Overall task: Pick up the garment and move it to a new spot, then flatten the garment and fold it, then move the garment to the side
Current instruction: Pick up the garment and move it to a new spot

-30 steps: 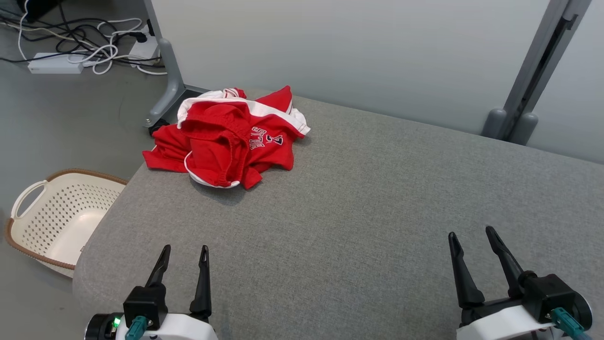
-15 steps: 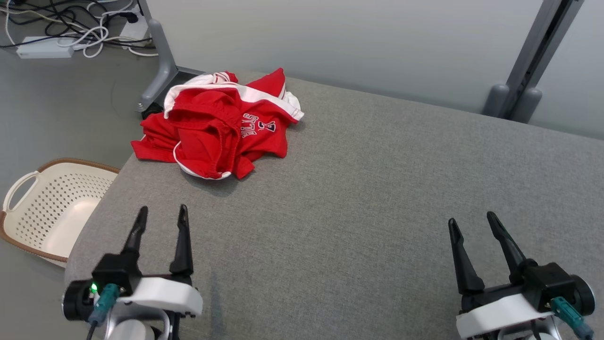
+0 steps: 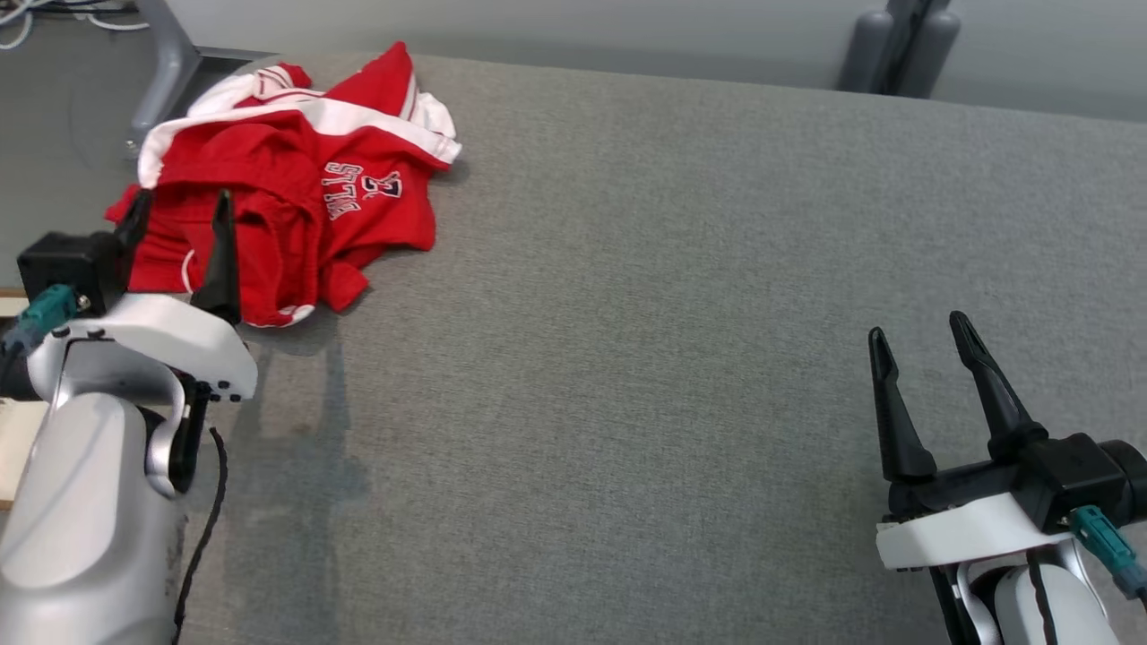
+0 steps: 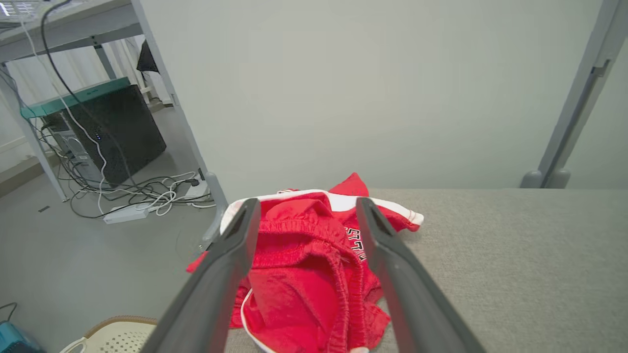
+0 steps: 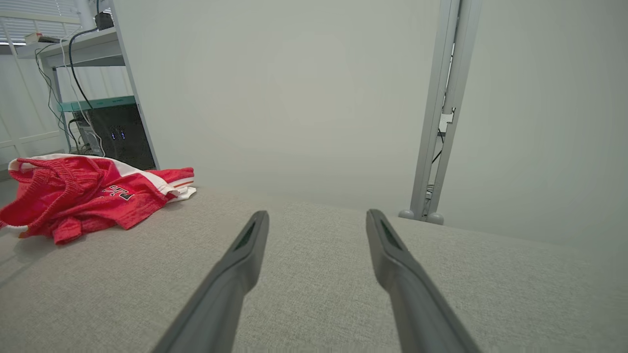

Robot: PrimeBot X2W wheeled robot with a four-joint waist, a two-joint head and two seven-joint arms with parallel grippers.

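**Lined up for the grab**

The garment [image 3: 305, 179] sits crumpled at the far left corner of the grey table [image 3: 645, 340]. The left gripper [image 3: 182, 202], jaws spread and empty, hovers at its near edge, cloth dead ahead. The right gripper [image 3: 917, 324], open too, sits well apart, so left is clearly nearer.

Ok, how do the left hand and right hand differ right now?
The left hand is at the near edge of the red garment; the right hand sits far from it over bare grey table. The left hand's fingers frame the garment in its wrist view; the right hand's frame bare table. Both are open and empty.
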